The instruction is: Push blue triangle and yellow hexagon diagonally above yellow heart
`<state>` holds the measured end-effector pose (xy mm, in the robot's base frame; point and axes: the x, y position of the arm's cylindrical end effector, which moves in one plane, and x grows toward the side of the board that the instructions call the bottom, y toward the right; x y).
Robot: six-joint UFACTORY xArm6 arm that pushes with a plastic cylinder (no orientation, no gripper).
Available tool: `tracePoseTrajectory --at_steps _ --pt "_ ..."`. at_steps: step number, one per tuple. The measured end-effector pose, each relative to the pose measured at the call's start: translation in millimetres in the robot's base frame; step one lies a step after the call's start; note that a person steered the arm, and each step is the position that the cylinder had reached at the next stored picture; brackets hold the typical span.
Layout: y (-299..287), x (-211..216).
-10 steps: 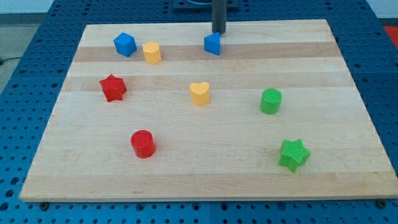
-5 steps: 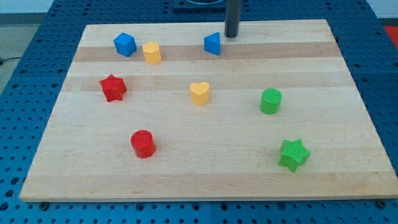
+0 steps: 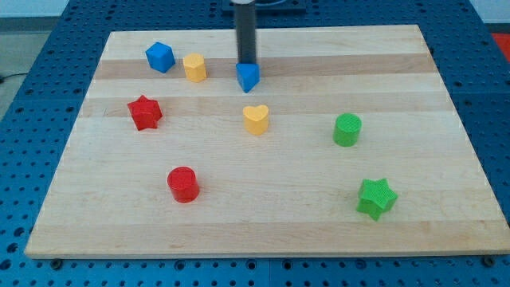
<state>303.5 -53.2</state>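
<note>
No brand, label or writing can be read on any block or on the wooden desk (image 3: 263, 223). I have no end effector that opens or closes, only a dark rod, and my tip (image 3: 247, 63) sits just behind the blue triangle (image 3: 248, 77), at its edge toward the view's top, seemingly touching it. The blue triangle lies toward the view's top of the yellow heart (image 3: 256, 119), slightly to the view's left of it and near but apart from it. The yellow hexagon (image 3: 194, 68) stands to the view's left of the triangle, with a gap between them, diagonally up and left of the heart. A blue cube (image 3: 160, 57) is just beside the hexagon on its left, close to the desk's top edge. A red star (image 3: 145, 112) lies near the left edge, a red cylinder (image 3: 182, 184) lower down toward the view's bottom. On the view's right, a green cylinder (image 3: 347, 129) and a green star (image 3: 376, 198) sit well apart from the heart. Bare wood shows between the heart and the green cylinder, and across the top right of the desk.
</note>
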Motion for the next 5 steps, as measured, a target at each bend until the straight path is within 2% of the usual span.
tracePoseTrajectory --at_steps 1,2,3,4,5 --pt "-15 54" --pt "-17 67" --pt "-12 9" --pt "5 -32" --pt "-69 -44"
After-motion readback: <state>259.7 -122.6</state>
